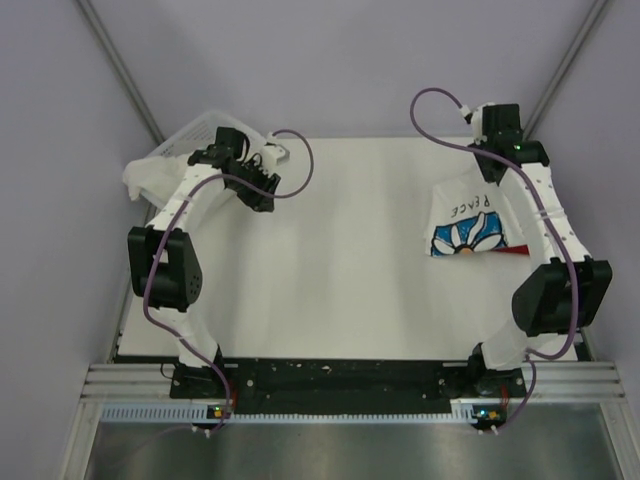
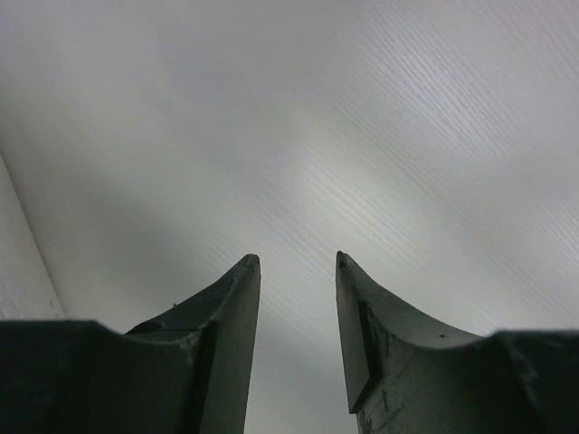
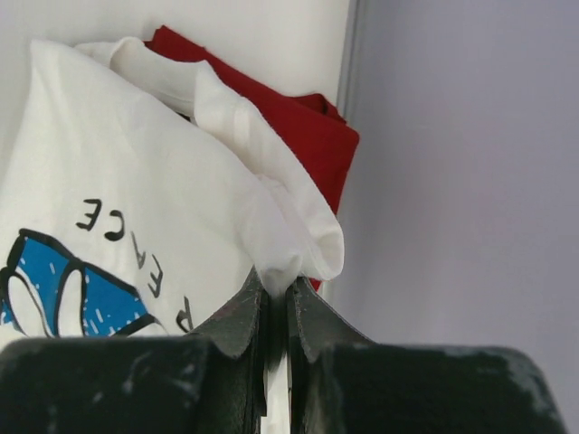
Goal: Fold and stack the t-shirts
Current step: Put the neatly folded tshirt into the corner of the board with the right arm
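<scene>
White table [image 1: 340,280], lavender walls [image 1: 330,60], aluminium rail [image 1: 130,382] along near edge.

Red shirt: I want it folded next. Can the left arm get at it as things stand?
Probably not. The red shirt lies under the white shirt at the right edge of the table, while the left gripper hangs open far across by the basket.

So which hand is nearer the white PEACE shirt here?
Right. The right hand is shut on a fold of the white PEACE shirt at the table's right edge; the left hand hangs open above the table, far to the left.
</scene>
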`<state>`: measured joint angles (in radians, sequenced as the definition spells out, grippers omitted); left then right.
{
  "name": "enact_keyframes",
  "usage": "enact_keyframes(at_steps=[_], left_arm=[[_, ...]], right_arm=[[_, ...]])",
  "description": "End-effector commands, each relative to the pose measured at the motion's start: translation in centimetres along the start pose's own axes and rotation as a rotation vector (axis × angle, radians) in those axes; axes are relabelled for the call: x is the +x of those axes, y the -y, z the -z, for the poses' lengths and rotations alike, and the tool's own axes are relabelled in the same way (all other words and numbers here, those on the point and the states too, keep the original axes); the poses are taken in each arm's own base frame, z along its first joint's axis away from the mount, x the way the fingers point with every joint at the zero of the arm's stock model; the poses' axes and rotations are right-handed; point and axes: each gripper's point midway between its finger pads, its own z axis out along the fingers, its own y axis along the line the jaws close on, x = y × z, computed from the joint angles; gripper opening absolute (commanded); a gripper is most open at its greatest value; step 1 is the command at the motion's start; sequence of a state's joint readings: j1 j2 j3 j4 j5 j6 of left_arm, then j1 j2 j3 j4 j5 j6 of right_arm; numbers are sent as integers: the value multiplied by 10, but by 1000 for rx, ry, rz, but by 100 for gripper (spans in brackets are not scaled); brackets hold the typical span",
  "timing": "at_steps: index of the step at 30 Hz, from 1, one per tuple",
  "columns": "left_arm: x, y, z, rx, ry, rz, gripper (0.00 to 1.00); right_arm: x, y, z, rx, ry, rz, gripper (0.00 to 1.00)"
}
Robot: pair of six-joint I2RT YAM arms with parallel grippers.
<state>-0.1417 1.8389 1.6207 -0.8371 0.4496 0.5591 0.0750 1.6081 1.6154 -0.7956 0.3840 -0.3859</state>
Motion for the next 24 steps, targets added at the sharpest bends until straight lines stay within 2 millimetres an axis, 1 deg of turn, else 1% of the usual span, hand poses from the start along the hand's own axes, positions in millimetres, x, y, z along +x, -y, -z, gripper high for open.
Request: enact_keyframes(at_steps=[1, 4, 7, 11, 12, 13, 19, 24], left_arm=[[-11, 7, 19, 2, 48, -40, 45], [-10, 11, 20, 21, 50, -45, 47], [-10, 12, 19, 28, 53, -43, 48], [-10, 11, 18, 26, 50, -42, 48], [-11, 11, 19, 25, 53, -44, 49], [-11, 11, 19, 23, 52, -45, 49], [-9, 10, 19, 20, 43, -49, 49], [-8, 7, 20, 5, 37, -56, 49]], right_arm=[[-23, 54, 26, 150, 70, -2, 0], [-23, 68, 29, 178, 68, 10, 0], [-25, 76, 27, 181, 71, 26, 0], [-29, 78, 23, 180, 65, 77, 0], [-23, 88, 20, 192, 49, 65, 0], [-22, 89, 17, 188, 46, 63, 0], [-9, 99, -10, 178, -7, 37, 0], [10, 102, -51, 149, -72, 44, 0]])
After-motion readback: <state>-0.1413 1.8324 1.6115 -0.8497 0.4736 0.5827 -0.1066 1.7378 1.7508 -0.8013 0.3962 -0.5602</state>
